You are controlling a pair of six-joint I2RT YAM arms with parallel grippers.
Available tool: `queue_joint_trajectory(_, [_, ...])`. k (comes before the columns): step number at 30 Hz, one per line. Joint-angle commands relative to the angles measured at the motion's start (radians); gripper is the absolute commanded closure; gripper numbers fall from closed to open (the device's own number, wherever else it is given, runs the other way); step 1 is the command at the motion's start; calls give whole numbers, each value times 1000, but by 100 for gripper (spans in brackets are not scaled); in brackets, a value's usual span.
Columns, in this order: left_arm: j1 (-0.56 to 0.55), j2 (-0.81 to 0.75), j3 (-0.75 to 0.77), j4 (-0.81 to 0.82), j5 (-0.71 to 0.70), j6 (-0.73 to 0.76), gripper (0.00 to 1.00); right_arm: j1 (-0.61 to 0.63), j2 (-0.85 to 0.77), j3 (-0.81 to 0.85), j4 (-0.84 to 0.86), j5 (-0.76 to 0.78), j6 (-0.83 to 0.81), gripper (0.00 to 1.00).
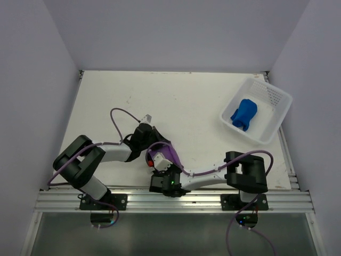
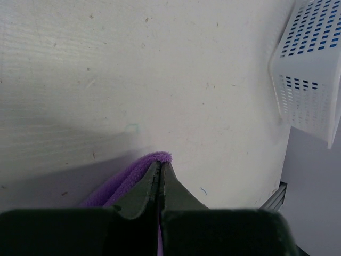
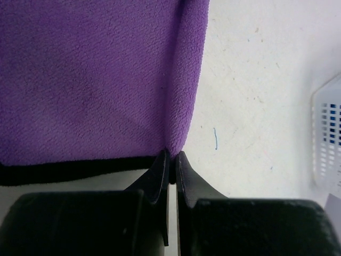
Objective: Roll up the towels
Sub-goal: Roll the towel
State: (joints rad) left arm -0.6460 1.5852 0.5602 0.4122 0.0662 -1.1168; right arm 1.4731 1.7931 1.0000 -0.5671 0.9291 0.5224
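The purple towel (image 1: 169, 156) lies at the table's near middle, between both grippers. My left gripper (image 1: 151, 135) is shut on its far edge; in the left wrist view the purple towel (image 2: 125, 181) folds over the closed gripper (image 2: 160, 166). My right gripper (image 1: 160, 166) is shut on the near edge; in the right wrist view the gripper (image 3: 171, 156) pinches the purple towel (image 3: 96, 80) at its black trim. The blue towel (image 1: 244, 114) sits rolled up in the white basket (image 1: 277, 120).
The white perforated basket stands at the table's back right and shows in the left wrist view (image 2: 311, 80) and the right wrist view (image 3: 326, 138). Purple cables loop over both arms. A metal rail (image 1: 176, 198) runs along the near edge.
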Motion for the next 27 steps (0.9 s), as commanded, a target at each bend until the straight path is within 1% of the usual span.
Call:
queue_joint_trajectory(1, [46, -57, -19, 160, -103, -2, 100, 46, 25, 26, -143, 69, 14, 100])
queue_joint_trajectory(4, [48, -65, -57, 212, -88, 12, 100, 69, 52, 34, -146, 76, -1, 100])
queue_joint_trajectory(8, [48, -54, -121, 324, -71, 20, 100, 118, 107, 58, -155, 86, -44, 100])
queue_joint_trajectory(11, [48, -44, -178, 367, -39, 20, 100, 147, 127, 61, -136, 68, -65, 100])
queue_joint_trajectory(15, [48, -47, -218, 384, -42, 35, 100, 164, 138, 68, -132, 56, -70, 100])
queue_joint_trajectory(17, [48, -59, -259, 407, -63, 41, 100, 167, 140, 72, -131, 51, -76, 97])
queue_joint_trajectory(20, [45, -70, -324, 499, -92, 48, 100, 165, 117, 69, -114, 33, -76, 93])
queue_joint_trajectory(21, [45, -71, -336, 517, -97, 52, 100, 165, 108, 65, -105, 28, -75, 90])
queue_joint_trajectory(23, [40, -65, -367, 566, -105, 58, 100, 165, 80, 54, -80, 8, -71, 86])
queue_joint_trajectory(24, [37, -64, -378, 582, -108, 60, 100, 167, 49, 49, -73, -4, -71, 83])
queue_joint_trajectory(26, [25, -48, -404, 631, -118, 58, 100, 165, 20, 42, -63, -15, -65, 78])
queue_joint_trajectory(27, [19, -44, -414, 648, -134, 54, 100, 164, -12, 38, -59, -30, -67, 73])
